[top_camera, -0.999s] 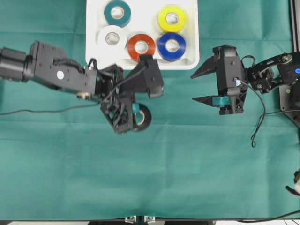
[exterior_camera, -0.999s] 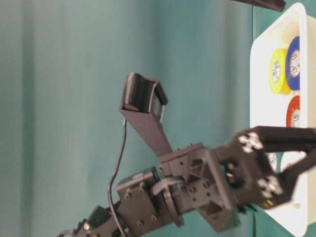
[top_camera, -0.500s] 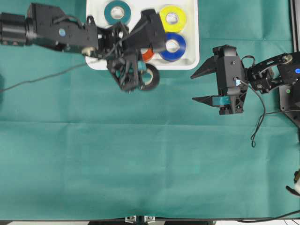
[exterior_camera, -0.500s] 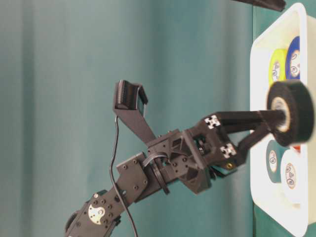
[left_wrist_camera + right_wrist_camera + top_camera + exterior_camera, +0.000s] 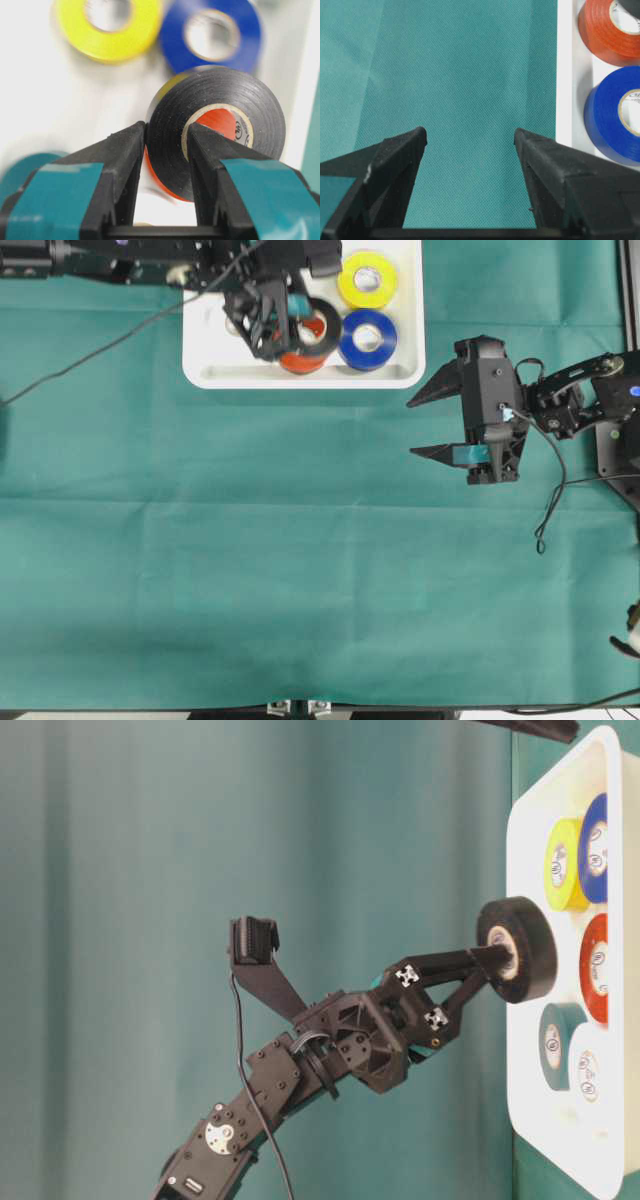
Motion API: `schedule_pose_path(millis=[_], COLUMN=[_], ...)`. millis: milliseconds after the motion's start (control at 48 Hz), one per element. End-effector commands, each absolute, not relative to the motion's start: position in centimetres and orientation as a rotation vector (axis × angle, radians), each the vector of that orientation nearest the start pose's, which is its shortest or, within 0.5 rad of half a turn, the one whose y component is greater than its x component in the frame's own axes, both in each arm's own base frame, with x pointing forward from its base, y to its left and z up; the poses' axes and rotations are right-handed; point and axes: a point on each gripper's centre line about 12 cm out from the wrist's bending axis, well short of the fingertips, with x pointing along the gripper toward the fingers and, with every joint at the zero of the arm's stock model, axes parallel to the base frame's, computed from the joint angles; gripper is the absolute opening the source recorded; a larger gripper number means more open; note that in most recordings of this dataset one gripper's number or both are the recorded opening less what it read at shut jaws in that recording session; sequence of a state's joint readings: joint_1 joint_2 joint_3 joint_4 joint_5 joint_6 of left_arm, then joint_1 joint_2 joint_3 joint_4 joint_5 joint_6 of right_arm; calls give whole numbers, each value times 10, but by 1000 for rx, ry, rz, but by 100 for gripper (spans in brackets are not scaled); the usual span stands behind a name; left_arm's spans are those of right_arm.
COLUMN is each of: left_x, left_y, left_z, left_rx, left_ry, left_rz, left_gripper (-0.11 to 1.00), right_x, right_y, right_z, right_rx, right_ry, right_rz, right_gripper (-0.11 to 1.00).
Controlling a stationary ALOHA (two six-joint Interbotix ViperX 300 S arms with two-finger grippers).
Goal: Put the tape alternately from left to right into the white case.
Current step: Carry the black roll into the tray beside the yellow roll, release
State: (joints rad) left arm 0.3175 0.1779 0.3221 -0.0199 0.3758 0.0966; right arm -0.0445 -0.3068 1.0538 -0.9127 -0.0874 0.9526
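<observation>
While over the white case [image 5: 402,373], left gripper [image 5: 283,320] gripping black roll [image 5: 318,322].

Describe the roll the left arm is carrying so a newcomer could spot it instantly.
Find the white case at the top of the green cloth. Above it, the left gripper pinches one roll's wall. It is the black tape, the only roll lifted, hanging over the red-orange roll.

white case [image 5: 203,368] on green cloth [image 5: 300,570]
</observation>
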Motion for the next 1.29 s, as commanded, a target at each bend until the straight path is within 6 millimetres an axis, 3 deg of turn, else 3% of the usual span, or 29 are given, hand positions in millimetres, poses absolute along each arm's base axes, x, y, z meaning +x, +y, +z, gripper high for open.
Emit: schedule_pose_path(millis=[0, 541, 1270], left_x=[433, 424, 425], left_y=[148, 188, 185], left_z=[190, 174, 168], left_rx=[-42, 37, 109], left_ry=[817, 827, 837], left_rz=[265, 301, 263], left_gripper=[-4, -4, -3], right_x=[280, 281, 282], right_y=[-3, -3, -3], right_z=[160, 160, 161], right_rx=[85, 85, 87], right_ry=[662, 660, 659], right_rz=[15, 16, 13], right_gripper=[77, 77, 77])
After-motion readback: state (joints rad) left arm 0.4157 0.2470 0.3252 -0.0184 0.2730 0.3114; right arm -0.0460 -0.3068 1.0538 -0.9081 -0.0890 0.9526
